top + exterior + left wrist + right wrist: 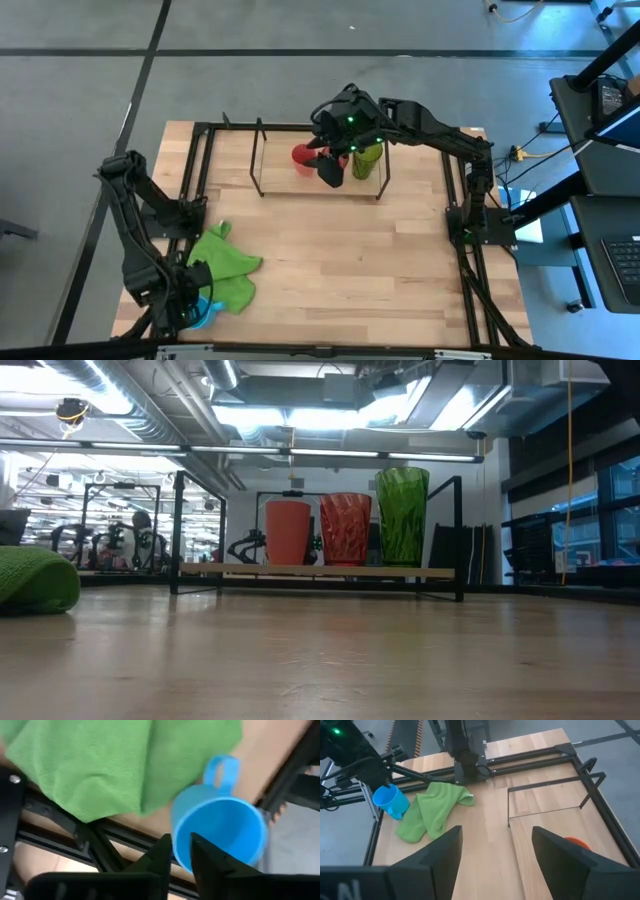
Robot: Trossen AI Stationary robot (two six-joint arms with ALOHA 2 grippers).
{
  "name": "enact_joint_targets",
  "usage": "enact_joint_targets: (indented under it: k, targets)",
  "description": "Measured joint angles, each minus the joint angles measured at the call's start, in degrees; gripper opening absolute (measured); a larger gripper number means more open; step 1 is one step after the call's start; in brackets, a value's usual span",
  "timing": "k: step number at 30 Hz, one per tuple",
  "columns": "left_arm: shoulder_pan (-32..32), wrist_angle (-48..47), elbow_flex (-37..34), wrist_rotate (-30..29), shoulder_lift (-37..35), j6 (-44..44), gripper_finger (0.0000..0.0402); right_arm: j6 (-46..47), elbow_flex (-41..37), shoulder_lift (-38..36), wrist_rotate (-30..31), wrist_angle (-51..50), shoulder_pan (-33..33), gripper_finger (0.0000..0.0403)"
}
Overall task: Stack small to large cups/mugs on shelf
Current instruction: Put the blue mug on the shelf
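Mug point(220, 827) rim below opening left gripper point(181, 851) beside cloth point(115, 765), awaiting shelf point(320, 160) placement; right gripper point(495, 850) hovering spread above shelf.

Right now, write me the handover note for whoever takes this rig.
Left gripper: opening above the blue mug at the table's near-left corner, beside the green cloth.
Right gripper: open, above the shelf.
Done: small red cup, red-orange tumbler and green tumbler stand in a row on the shelf.
Left: the blue mug is not yet on the shelf.
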Motion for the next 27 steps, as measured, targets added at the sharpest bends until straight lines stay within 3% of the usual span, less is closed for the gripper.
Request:
enact_joint_targets:
  k: [8,18,27]
  targets:
    - [-3.0,4.4,-2.0,-2.8,1.4,-3.4,0.0121,0.0,0.0,0.0,0.0,-2.2,-0.6,0.0239]
    - [-6.6,4.1,-3.8,-2.6,1.5,-4.2,0.0125,0.1,0.0,0.0,0.0,-3.3,-0.7,0.0239]
    - [-6.6,11.8,-10.3,-1.3,1.5,-5.4,0.0125,0.4,0.0,0.0,0.0,-3.2,-0.7,0.0239]
